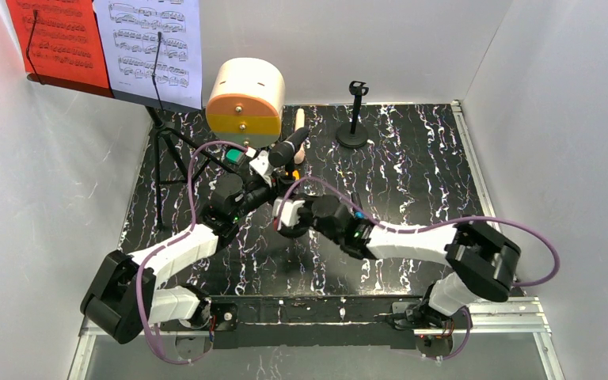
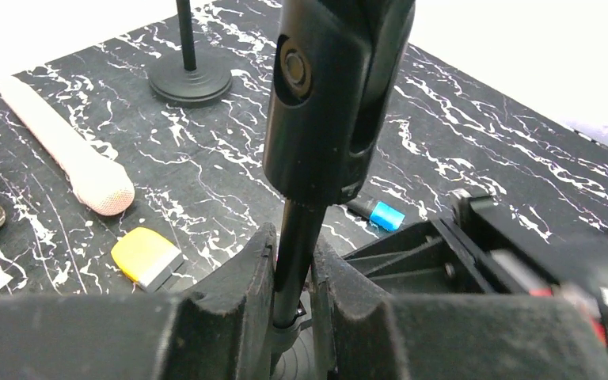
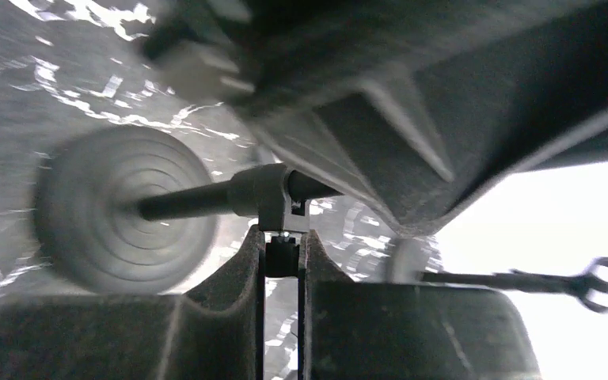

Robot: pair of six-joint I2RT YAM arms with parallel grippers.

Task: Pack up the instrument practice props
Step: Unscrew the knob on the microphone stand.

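Mic holder (image 2: 295, 229) with the black microphone (image 2: 328, 95) seated in its clip: near the middle of the table (image 1: 412, 182), just in front of the cream-and-orange box (image 1: 245, 99). From overhead the microphone leans up and to the right. My left claw (image 2: 293, 273) is closed hard on the holder's thin stem below the clip, one finger on each side, with nothing else in it. My right claw (image 3: 283, 247) is almost fully closed and pinches the small tab under the collar on the same stem, close to the round base (image 3: 123, 210). That view is blurred, and I cannot tell whether the base touches the table. The cream microphone (image 2: 71, 154) lies flat on the table beside the box. A second mic holder (image 1: 354, 119) stands upright further right at the back, apart from it and empty. A yellow tab (image 2: 146, 257) lies on the table near my left fingers. The music stand (image 1: 158, 142) is at the back-left corner on its tripod legs. It carries a red page (image 1: 55, 36) with a white page (image 1: 154, 43) to its right.
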